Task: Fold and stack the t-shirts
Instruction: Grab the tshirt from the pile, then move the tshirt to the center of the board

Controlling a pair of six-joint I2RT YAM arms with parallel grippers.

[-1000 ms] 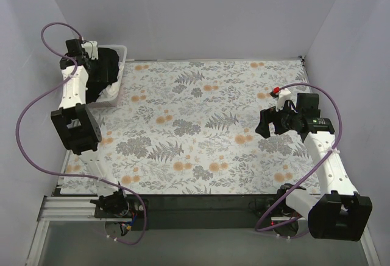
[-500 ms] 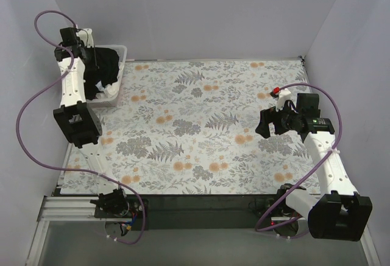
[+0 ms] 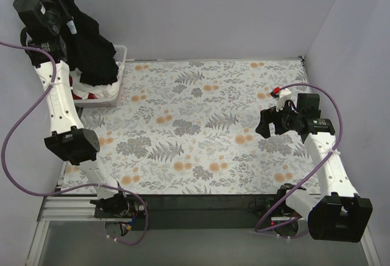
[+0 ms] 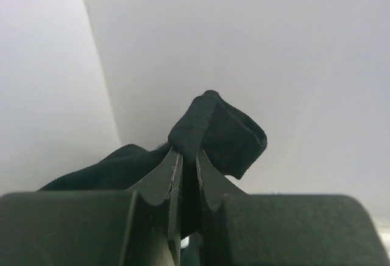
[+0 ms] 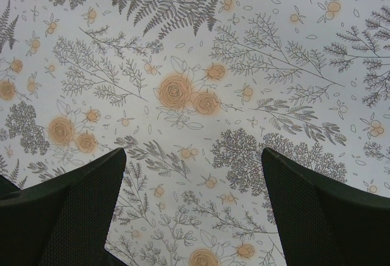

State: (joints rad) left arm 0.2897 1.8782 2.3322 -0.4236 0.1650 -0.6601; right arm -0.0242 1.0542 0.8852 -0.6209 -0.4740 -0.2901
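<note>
A black t-shirt (image 3: 91,47) hangs in a bunch from my left gripper (image 3: 63,9), which is raised high above the white basket (image 3: 122,50) at the table's far left corner. In the left wrist view the left gripper (image 4: 187,154) is shut on a fold of the black t-shirt (image 4: 222,132). White fabric (image 3: 102,89) and a bit of red fabric (image 3: 74,83) lie in the basket under the hanging shirt. My right gripper (image 3: 263,126) hovers over the right side of the table, open, with only the tablecloth between its fingers (image 5: 91,199).
A floral cloth (image 3: 201,126) with grey ferns and orange flowers covers the table. Pale walls close in the back and both sides. Purple cables loop from both arms.
The left gripper shut on the black t-shirt inside the basket and rose high, pulling the shirt up out of it. The right arm has not moved.
</note>
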